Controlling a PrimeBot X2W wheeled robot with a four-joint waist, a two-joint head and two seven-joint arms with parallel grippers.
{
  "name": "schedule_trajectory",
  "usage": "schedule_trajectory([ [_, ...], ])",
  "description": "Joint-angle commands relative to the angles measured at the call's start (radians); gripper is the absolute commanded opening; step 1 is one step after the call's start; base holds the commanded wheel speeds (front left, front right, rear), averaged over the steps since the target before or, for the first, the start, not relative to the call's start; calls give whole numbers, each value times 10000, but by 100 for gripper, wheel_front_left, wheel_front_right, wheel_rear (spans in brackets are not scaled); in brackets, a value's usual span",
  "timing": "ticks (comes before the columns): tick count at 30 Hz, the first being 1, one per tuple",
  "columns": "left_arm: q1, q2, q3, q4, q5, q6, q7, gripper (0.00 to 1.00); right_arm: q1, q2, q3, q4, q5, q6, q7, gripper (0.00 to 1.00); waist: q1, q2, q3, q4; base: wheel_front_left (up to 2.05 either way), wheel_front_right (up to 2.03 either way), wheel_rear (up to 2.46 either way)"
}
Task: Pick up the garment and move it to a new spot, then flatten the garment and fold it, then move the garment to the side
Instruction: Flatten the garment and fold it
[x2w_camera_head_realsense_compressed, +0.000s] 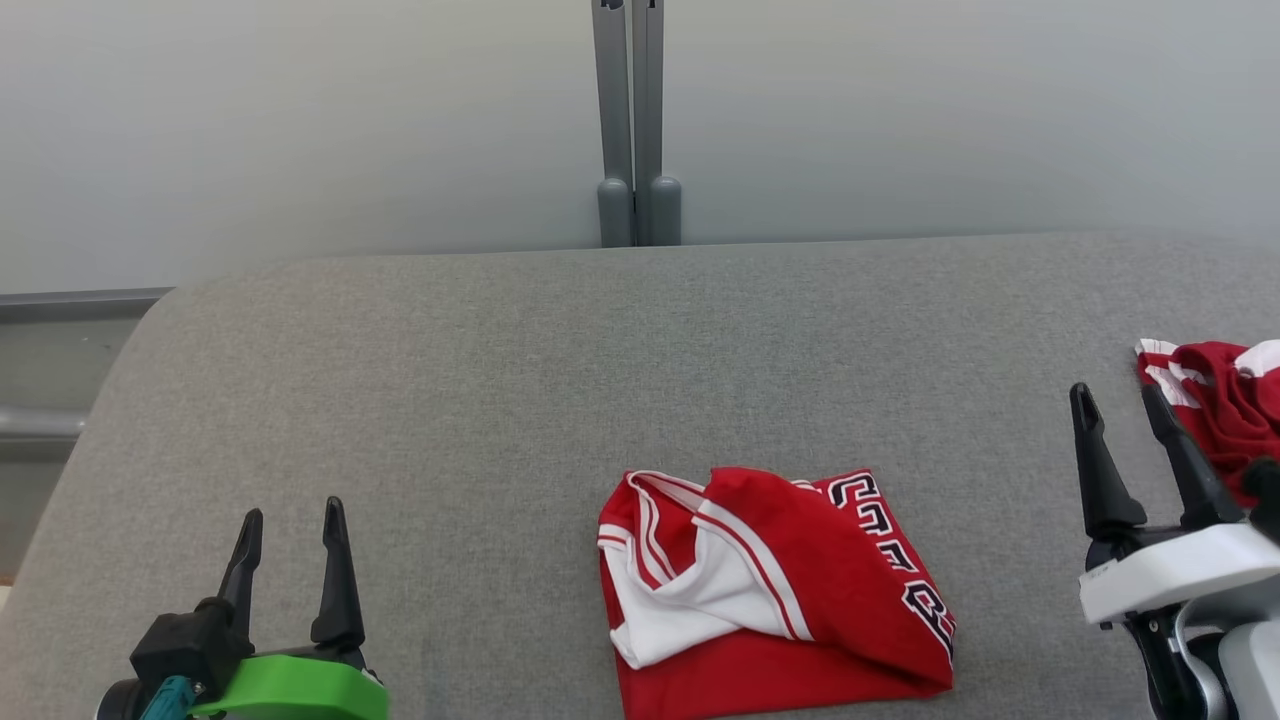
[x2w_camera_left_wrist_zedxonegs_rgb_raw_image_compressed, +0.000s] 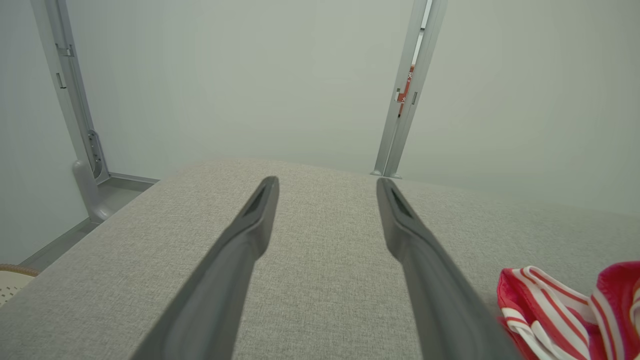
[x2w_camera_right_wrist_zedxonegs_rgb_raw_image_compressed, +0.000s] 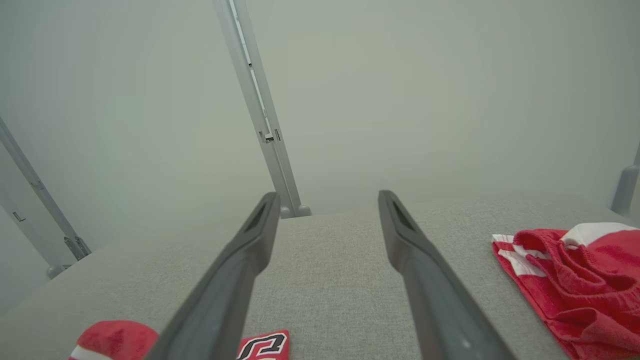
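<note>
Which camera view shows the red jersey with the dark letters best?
The head view: the red jersey lies almost whole on the grey surface, letters visible. The left wrist view catches its striped edge at the lower right; the right wrist view, a lettered corner at the bottom edge.

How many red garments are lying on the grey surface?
2. A jersey with lettering lies at the near middle; a second red garment lies at the right edge, partly out of frame, where more could hide.
</note>
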Motion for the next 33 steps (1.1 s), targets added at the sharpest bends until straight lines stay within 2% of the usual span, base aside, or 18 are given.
schedule_trajectory([
  [1,113,10,40,-54,47,29,-25,100,162,94,-101,166,-264,5,-104,100,0,0,53,-95,0,0,0],
  [7,177,-17,93,-71,71,0,-25,100,268,592,-237,816,-669,5,-281,100,0,0,151,-253,0,0,0],
  [16,-36,-29,-51,33,108,-75,-25,100,-579,542,278,1938,-691,5,704,100,0,0,192,6,0,0,0],
  [17,-43,-30,-70,45,110,-89,-25,100,-780,545,382,2088,-659,5,846,90,0,0,207,77,0,0,0],
  [18,-52,-30,-81,52,114,-99,-25,100,-938,544,470,2225,-598,5,994,23,0,0,217,134,0,0,0],
  [19,-78,-32,-103,64,122,-110,-25,100,-1123,523,623,2443,-499,5,1286,0,0,0,236,226,0,0,0],
  [28,-258,-42,-305,253,80,-166,-25,100,-2637,418,1420,4481,814,5,3786,0,0,0,411,1012,0,0,0],
  [33,-306,-45,-359,368,40,-166,-25,100,-3051,670,2086,5300,1846,5,5008,0,0,0,445,1422,0,0,0],
])
